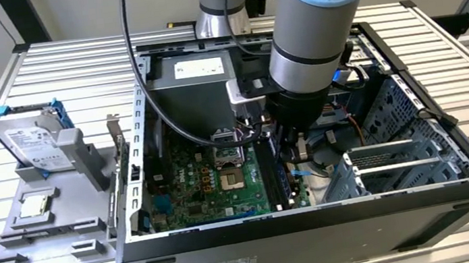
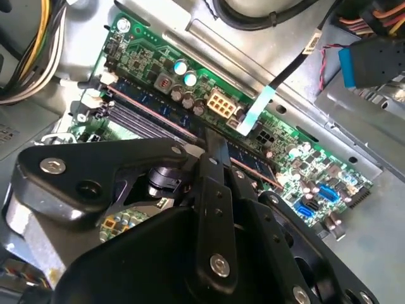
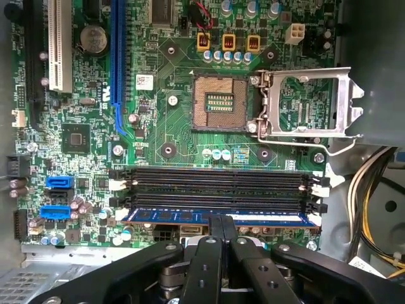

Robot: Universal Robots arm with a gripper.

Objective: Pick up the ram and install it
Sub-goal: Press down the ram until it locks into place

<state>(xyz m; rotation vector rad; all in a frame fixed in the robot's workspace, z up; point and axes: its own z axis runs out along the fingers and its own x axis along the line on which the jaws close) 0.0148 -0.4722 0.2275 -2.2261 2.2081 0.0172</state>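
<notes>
The black gripper (image 3: 222, 223) is closest to the camera in both wrist views. Its two fingers (image 3: 214, 229) are pinched together on the top edge of the ram (image 3: 190, 216). The ram is a long blue stick. It stands in the slot nearest the gripper, and it looks pushed in, though that is hard to tell. Beside it lie the empty black slots (image 3: 215, 183) on the green board (image 3: 158, 136). The board sits inside the open computer case (image 1: 320, 229). A hard drive (image 1: 31, 139) stands outside, toward the exterior view's left.
</notes>
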